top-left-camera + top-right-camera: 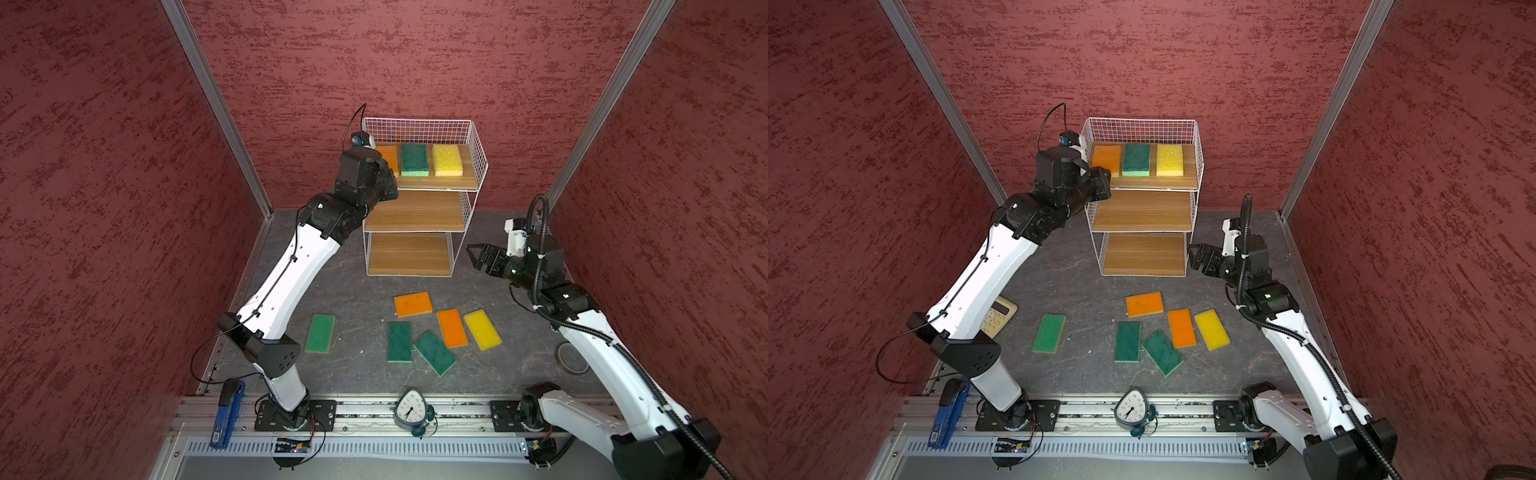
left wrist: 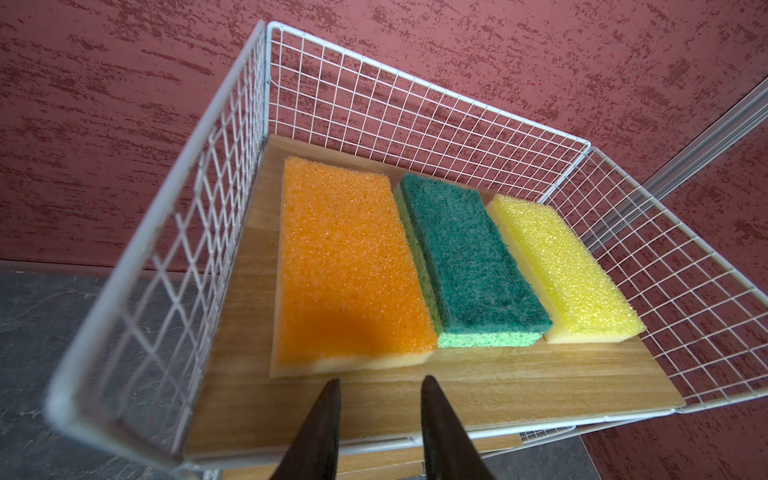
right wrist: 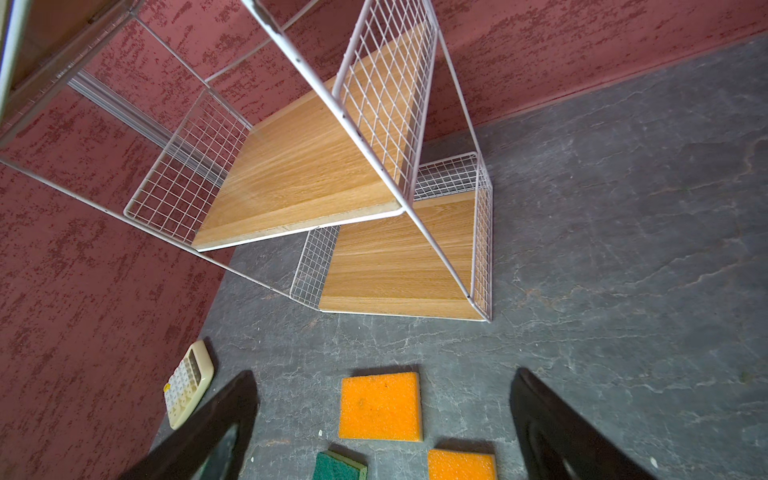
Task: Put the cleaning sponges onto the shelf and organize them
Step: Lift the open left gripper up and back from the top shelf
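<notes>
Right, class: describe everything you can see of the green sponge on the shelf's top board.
The green sponge is a flat rectangle: dark green fibrous top over light-green foam. It lies flat on the shelf's top board, long side running front to back, between the orange sponge and the yellow sponge, close beside both.

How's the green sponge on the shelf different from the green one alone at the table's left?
The shelf green sponge sits on the top board, squared between an orange sponge and a yellow sponge; the lone green sponge lies slanted on the table, touching nothing. Both lie flat.
</notes>
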### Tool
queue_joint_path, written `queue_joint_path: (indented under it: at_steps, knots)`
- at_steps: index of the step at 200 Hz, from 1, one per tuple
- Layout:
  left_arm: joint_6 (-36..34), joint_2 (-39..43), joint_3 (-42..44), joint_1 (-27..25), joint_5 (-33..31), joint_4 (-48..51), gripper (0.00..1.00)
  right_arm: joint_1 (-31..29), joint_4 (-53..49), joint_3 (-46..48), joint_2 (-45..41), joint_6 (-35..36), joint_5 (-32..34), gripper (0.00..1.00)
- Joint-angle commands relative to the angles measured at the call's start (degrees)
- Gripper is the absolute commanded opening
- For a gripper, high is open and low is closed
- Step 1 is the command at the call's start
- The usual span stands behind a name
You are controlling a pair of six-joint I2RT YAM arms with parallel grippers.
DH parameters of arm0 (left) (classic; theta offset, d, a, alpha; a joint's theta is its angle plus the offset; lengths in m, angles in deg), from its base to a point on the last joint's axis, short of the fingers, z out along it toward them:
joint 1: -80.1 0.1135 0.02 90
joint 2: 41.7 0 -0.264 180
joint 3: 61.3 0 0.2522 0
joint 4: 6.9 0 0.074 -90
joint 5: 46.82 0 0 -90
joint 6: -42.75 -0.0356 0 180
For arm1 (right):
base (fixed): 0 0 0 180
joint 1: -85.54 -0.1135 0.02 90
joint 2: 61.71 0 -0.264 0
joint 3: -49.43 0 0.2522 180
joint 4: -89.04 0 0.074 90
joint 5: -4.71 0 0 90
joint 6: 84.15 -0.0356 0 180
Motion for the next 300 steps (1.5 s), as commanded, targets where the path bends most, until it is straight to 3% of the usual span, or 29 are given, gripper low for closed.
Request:
queue_joint_path:
  at_steps: [1, 194, 300]
  knots:
    - [-0.1, -1.8, -1.5, 0.3, 0.8, 0.0, 0.31, -0.4, 2.0, 0.5, -0.9, 1.0, -0.1, 0.96]
    - [1.3, -3.9, -2.4, 1.2, -3.7, 0.9, 0.29, -0.4, 0.6, 0.2, -1.3, 1.3, -0.1, 0.96]
    - [2.4, -5.0, -2.3, 1.9, -1.0, 0.7, 0.28, -0.4, -0.1, 0.4, -1.9, 1.4, 0.7, 0.96]
